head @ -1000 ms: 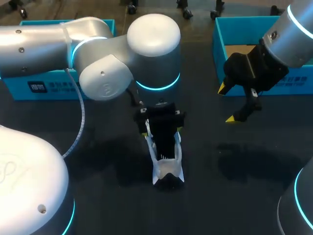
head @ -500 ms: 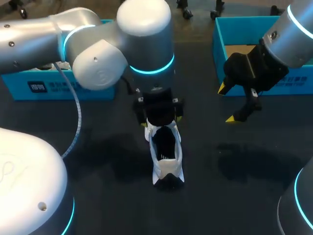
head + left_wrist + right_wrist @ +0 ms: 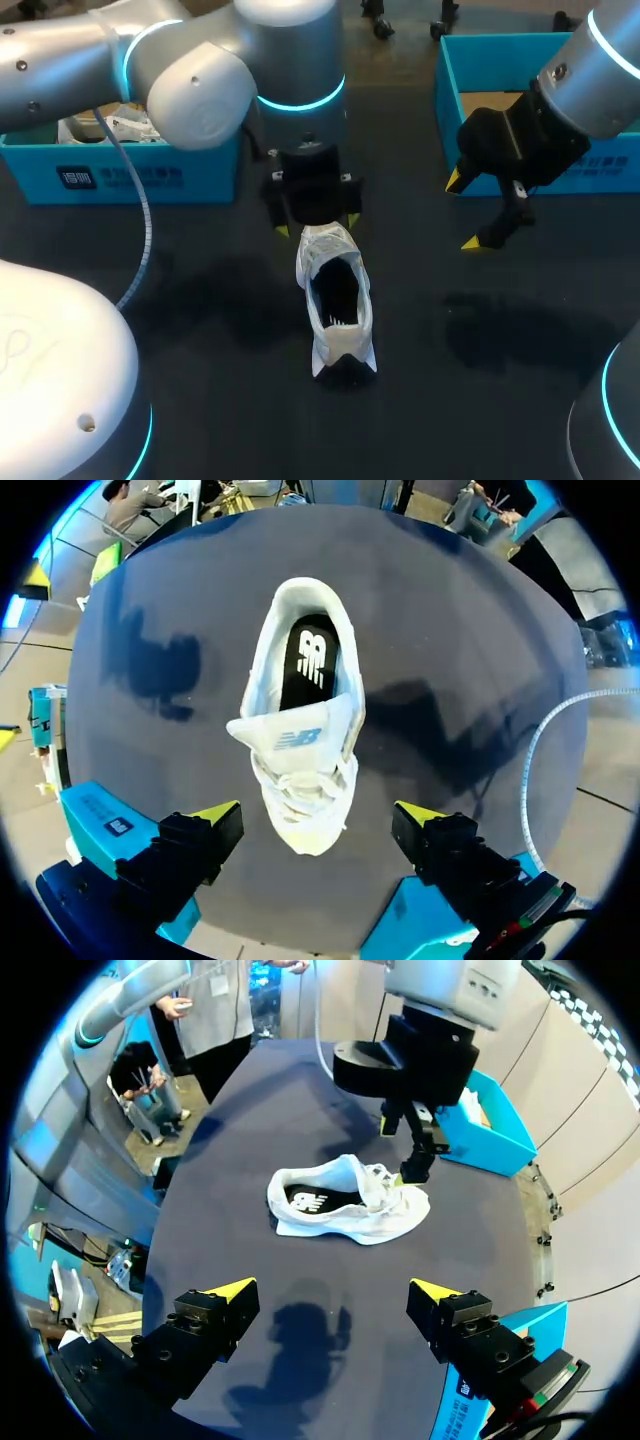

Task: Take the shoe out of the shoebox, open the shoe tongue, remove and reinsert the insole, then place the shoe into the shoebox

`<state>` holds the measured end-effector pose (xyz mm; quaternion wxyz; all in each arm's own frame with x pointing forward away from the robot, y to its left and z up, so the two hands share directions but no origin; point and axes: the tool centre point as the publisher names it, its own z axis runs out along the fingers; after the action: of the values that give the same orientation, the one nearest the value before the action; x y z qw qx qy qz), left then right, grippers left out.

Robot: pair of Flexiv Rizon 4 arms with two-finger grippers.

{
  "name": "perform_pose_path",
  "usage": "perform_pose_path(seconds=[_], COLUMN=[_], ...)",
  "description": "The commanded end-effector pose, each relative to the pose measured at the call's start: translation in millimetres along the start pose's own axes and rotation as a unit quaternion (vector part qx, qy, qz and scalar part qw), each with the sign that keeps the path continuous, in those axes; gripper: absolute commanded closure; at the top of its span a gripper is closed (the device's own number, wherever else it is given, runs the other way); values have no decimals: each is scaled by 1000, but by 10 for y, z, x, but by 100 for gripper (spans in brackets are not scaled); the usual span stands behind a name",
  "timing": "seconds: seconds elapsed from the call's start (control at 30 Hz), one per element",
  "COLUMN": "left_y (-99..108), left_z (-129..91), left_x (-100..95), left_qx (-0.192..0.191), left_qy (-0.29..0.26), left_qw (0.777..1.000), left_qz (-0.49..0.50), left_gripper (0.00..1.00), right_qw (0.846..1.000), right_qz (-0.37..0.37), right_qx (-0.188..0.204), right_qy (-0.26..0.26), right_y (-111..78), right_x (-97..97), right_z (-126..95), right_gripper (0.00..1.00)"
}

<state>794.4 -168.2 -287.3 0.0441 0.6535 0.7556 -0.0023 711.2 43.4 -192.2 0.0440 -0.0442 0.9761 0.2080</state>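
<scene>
Desk: a dark desk point(image 3: 200, 300) is carrying everything.
Shoe: a white shoe point(image 3: 337, 300) is lying upright on its sole near the desk's middle, out of both boxes. Its heel is facing the robot and its toe is pointing away.
Insole: a dark insole point(image 3: 308, 665) is sitting inside the shoe, showing through the opening.
Tongue: the white tongue point(image 3: 290, 742) is standing raised between the laces and the opening.
Left tool: the left tool point(image 3: 316, 226) is hovering over the toe end of the shoe. Its yellow-tipped fingers are spreading wide to either side of the toe and gripping nothing.
Right tool: the right tool point(image 3: 467, 212) is hanging above bare desk, well to the right of the shoe. Its fingers are spread wide apart and holding nothing.
Left shoebox: a blue left shoebox point(image 3: 120, 178) is sitting at the far left of the desk, partly hidden by the left arm. Another white shoe point(image 3: 110, 125) is lying inside it.
Right shoebox: a blue right shoebox point(image 3: 447, 90) is standing at the far right, just behind the right tool, its brown floor showing.
</scene>
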Motion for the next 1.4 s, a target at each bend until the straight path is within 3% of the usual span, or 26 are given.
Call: perform_pose_path(seconds=[0.03, 0.07, 0.1, 0.13, 0.27, 0.43, 0.53, 0.6, 0.63, 0.7, 1.1, 1.4], left_y=[17, 4, -15, -44, -102, -166, -195, -211, -217, -248, -398, -518], left_z=[102, 119, 137, 156, 197, 281, 293, 300, 302, 304, 203, 300], left_x=[-78, -84, -89, -97, -106, -128, -136, -145, -148, -154, -101, -99], left_qx=[6, 9, 10, 12, 16, 28, 32, 34, 36, 39, 47, 57], left_qy=[11, 12, 13, 14, 16, 19, 20, 20, 21, 21, 22, 30], left_qw=[1000, 1000, 1000, 1000, 1000, 999, 999, 999, 999, 999, 998, 996], left_qz=[3, 5, 6, 8, 11, 9, 11, 12, 14, 18, 45, 55], left_gripper=[33, 35, 49, 54, 56, 43, 18, 26, 25, 40, 45, 51], right_qw=[1000, 1000, 1000, 1000, 1000, 1000, 1000, 1000, 1000, 1000, 1000, 1000], right_qz=[1, 1, 1, 1, 1, 1, 1, 1, 1, 1, 1, 1], right_qx=[1, 1, 1, 1, 1, 1, 1, 1, 1, 1, 1, 1], right_qy=[0, 0, 0, 0, 0, 0, 0, 0, 0, 0, 0, 0], right_y=[5, 5, 5, 5, 5, 5, 5, 5, 5, 5, 5, 5], right_x=[-6, -6, -6, -6, -6, -6, -6, -6, -6, -6, -6, -6], right_z=[16, 16, 16, 16, 16, 16, 16, 16, 16, 16, 16, 16], right_gripper=[0, 0, 0, 0, 0, 0, 0, 0, 0, 0, 0, 0])
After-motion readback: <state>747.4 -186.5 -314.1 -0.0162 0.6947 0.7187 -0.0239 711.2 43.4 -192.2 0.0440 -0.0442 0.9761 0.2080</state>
